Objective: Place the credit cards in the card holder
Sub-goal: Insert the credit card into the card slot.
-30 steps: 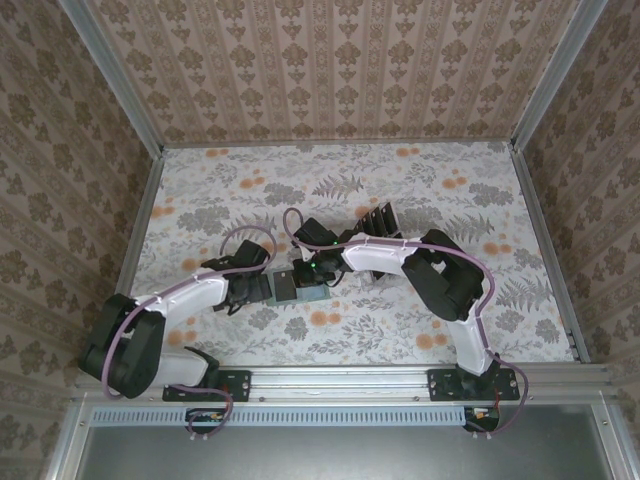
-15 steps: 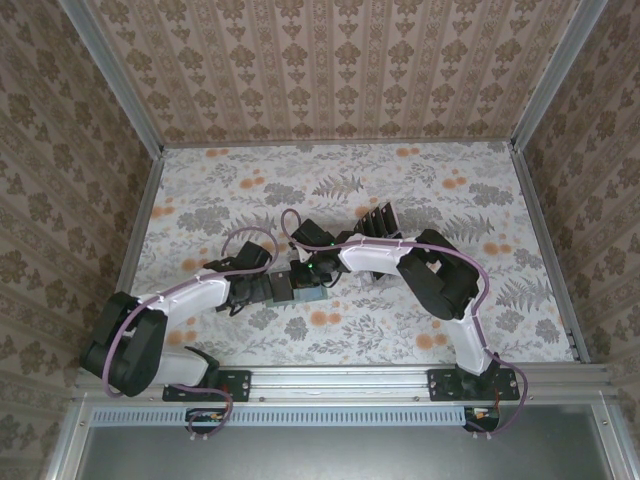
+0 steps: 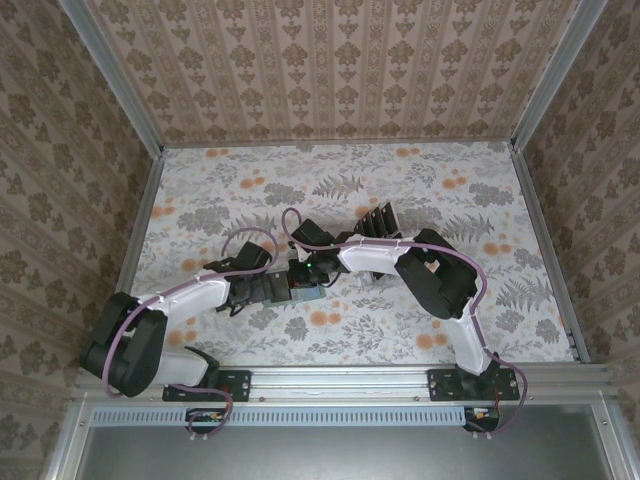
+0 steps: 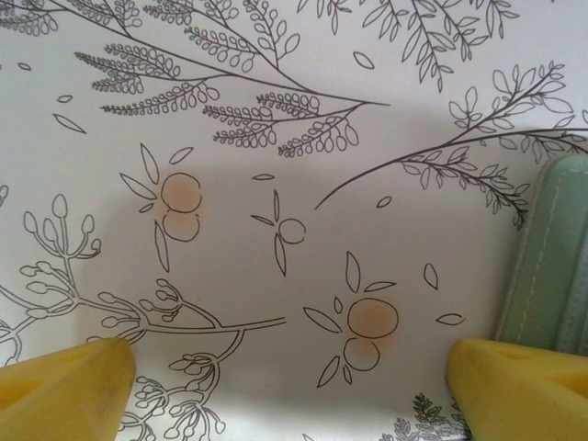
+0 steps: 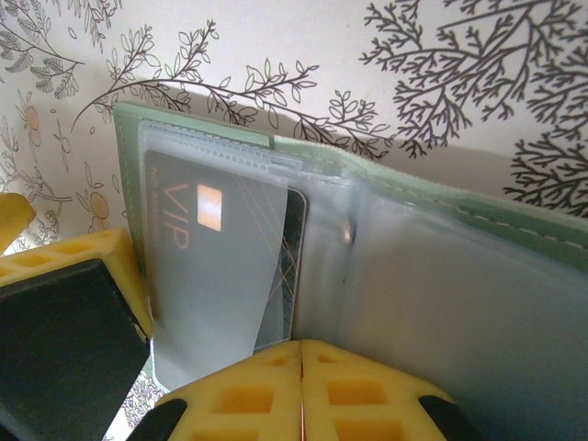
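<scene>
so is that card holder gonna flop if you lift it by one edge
Probably floppy: the card holder is thin stitched green material with soft clear pockets that crease at the fold. The glossy pockets look slippery, so it may slide when pushed. The credit card tucked inside should stiffen that side a little.

From above, the card holder (image 3: pixel 304 291) mid-desk is mostly buried under the arms (image 3: pixel 372 256), and whatever's in the rack (image 3: pixel 380 218) is too tiny to make out. Up close, the credit card (image 5: pixel 197 239) goes hazy behind pocket plastic, its bottom hidden by the right gripper (image 5: pixel 301 349).
</scene>
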Robot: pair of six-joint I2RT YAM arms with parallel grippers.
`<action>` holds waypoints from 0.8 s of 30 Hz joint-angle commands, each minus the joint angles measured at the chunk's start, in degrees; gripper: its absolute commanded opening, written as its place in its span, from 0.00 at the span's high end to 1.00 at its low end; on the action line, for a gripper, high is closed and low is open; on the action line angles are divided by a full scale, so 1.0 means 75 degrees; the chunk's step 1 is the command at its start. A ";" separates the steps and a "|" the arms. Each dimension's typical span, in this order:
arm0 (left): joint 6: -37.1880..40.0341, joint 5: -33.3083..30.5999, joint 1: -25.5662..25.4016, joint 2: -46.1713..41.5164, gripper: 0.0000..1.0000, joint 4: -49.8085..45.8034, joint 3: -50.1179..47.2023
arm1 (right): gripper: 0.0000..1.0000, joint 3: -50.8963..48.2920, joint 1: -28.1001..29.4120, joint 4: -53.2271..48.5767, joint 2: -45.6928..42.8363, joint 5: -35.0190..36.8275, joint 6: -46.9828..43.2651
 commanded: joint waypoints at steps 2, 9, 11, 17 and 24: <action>0.0206 -0.0214 0.0388 -0.0280 0.02 -0.0316 0.0197 | 0.90 -0.0045 0.0071 0.0218 -0.0040 -0.0258 0.0082; 0.0525 -0.0126 0.0952 -0.0595 0.01 -0.0454 0.0496 | 0.90 -0.0101 0.0069 0.0332 0.0027 -0.0274 0.0121; 0.0577 -0.0114 0.0981 -0.0569 0.01 -0.0447 0.0548 | 0.90 -0.0078 0.0073 0.0345 0.0061 -0.0289 0.0140; 0.0613 0.0012 0.1005 -0.0620 0.01 -0.0349 0.0547 | 0.89 0.0177 0.0056 0.0229 0.0161 -0.0321 0.0100; 0.0623 0.0235 0.0911 -0.1107 0.01 -0.0314 0.0421 | 0.72 -0.0155 -0.0133 -0.0176 -0.0856 0.0191 -0.0284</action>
